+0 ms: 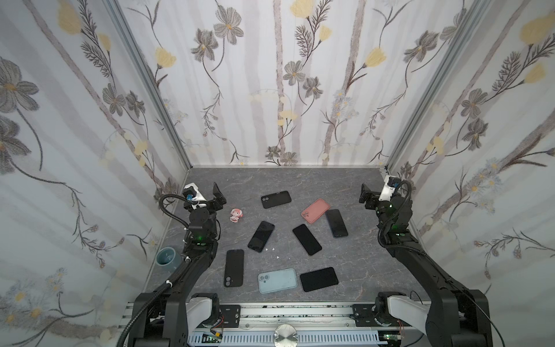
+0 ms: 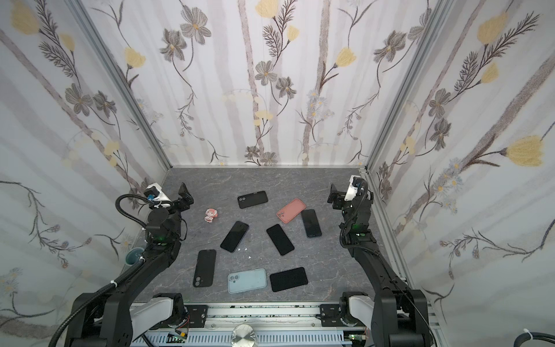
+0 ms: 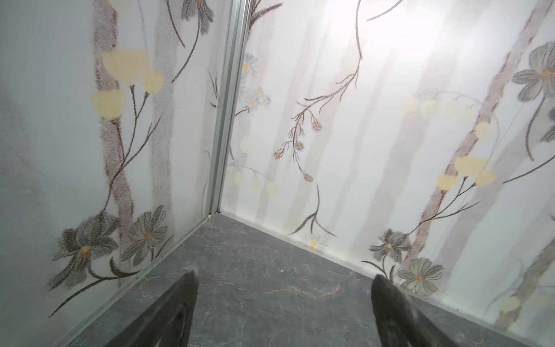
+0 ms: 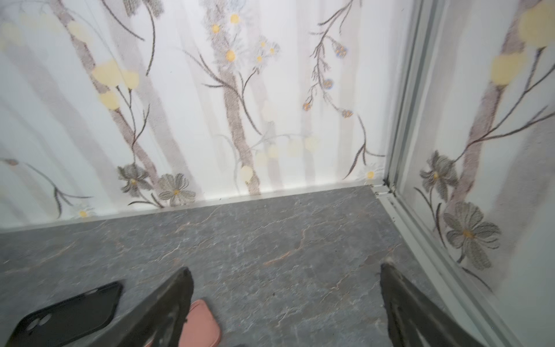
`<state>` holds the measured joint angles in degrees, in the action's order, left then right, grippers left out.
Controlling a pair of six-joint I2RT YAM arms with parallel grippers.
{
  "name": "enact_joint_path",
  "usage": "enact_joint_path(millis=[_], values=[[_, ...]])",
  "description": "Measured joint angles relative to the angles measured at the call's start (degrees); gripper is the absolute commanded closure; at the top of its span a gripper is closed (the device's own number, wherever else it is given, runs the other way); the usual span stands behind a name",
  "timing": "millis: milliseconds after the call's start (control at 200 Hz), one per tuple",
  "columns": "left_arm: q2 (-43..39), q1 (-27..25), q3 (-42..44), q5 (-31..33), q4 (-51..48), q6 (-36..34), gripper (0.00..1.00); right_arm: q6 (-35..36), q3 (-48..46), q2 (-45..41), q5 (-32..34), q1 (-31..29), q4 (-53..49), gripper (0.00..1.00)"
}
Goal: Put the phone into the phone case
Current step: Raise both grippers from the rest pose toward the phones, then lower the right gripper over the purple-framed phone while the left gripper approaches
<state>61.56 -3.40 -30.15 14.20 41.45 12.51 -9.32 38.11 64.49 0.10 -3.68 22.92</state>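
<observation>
Four phones (image 1: 261,236), four cases (image 1: 276,199), one figurine (image 1: 236,215), one cup (image 1: 168,257).

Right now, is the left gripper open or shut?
Open. In the left wrist view the left gripper shows its fingers far apart, only bare table between them; it holds nothing.

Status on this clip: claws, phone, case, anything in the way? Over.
Left claw open, empty. Right claw open, empty. Phones and cases loose on table, none picked up. Pink toy near left claw, not in the way.
</observation>
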Motion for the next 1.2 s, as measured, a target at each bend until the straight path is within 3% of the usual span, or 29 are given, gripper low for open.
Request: enact_joint_path(millis=[185,395,689,1199], values=[[-3.02,-5.86,-11.39,-8.76,-17.88,4.63,0.16,-6.05,6.97,-3.21,-4.0,-6.27,-18.16,0.14],[-3.04,-17.33,-18.27,-17.55,-33.77,1.84,0.16,-14.25,8.11,-5.53,-7.13,-17.66,-30.45,0.19],[-6.21,-22.84,-10.08,-23.26,-43.8,0.81,0.17,-15.74,9.68,-2.01,-1.05,-32.33,-38.99,0.17],[-8.92,-23.91,-2.1,-23.15,-49.46,-2.14,0.12,-8.07,13.97,16.39,1.38,-36.63,-42.64,0.09]])
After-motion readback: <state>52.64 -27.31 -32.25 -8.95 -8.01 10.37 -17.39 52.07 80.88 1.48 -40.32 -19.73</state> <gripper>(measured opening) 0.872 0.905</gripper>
